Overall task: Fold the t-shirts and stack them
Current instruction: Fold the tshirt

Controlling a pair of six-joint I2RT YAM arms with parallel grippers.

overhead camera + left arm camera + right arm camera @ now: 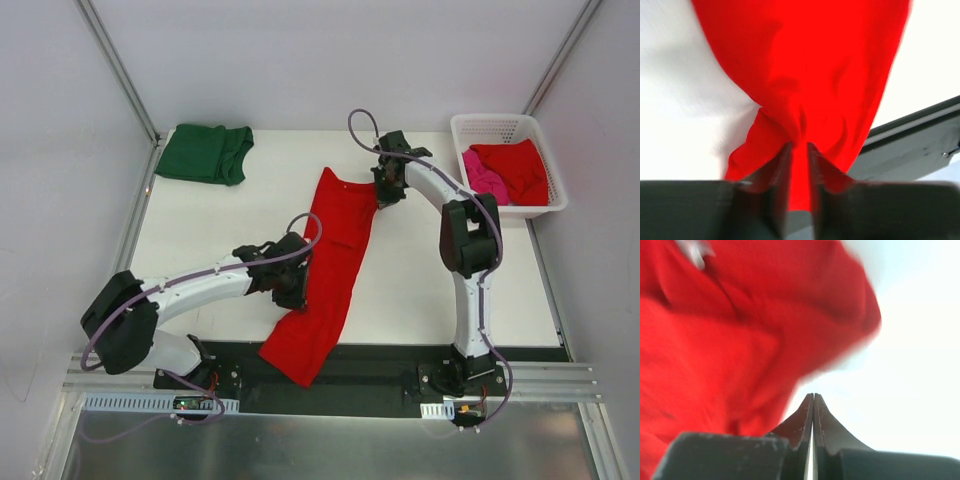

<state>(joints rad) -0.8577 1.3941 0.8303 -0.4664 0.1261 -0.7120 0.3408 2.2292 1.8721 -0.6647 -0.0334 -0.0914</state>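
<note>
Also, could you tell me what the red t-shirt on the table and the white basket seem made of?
Red t-shirt: soft matte cloth, perhaps cotton knit; it wrinkles, bunches and drapes limply. White basket: apparently rigid moulded plastic; even lattice walls, smooth finish.

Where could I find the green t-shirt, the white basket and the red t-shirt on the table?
green t-shirt [205,153]: top external view, far left corner of the table.
white basket [490,127]: top external view, far wall.
red t-shirt [335,270]: top external view, its middle.

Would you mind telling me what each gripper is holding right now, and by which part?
The left gripper pinches the red t-shirt at a bunched side edge; the right gripper is shut on nothing.
</note>
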